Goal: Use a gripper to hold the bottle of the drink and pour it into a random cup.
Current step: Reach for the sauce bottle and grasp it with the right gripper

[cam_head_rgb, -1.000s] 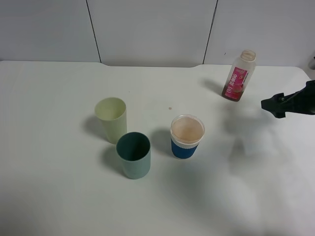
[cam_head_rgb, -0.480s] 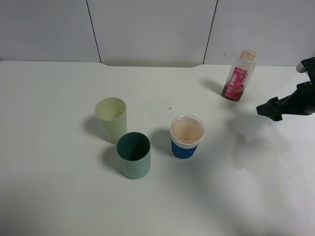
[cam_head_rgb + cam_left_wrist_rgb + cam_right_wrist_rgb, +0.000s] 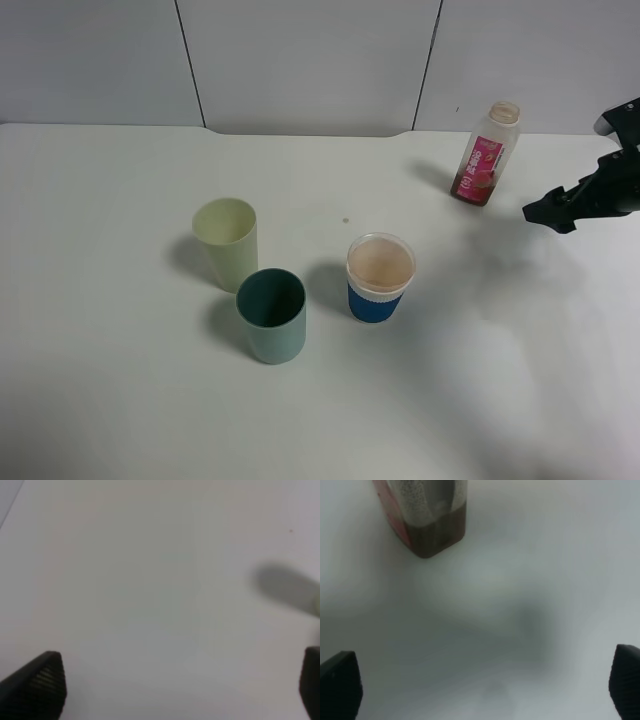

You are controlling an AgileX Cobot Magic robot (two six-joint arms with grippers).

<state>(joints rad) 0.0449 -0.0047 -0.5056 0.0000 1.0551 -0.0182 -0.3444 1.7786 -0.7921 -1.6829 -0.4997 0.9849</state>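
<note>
The black two-fingered right gripper, spread and empty, hovers at four o'clock of the clear pink-labelled plastic bottle; the left gripper is spread too.

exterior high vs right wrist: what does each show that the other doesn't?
Exterior high only: yellow-green cup, teal cup, blue-sleeved cup, and the bottle whole, neck open. Right wrist only: the right tool with fingertips wide apart, nothing between them. Both: the bottle's base standing on the white table, apart from the right tool.
</note>
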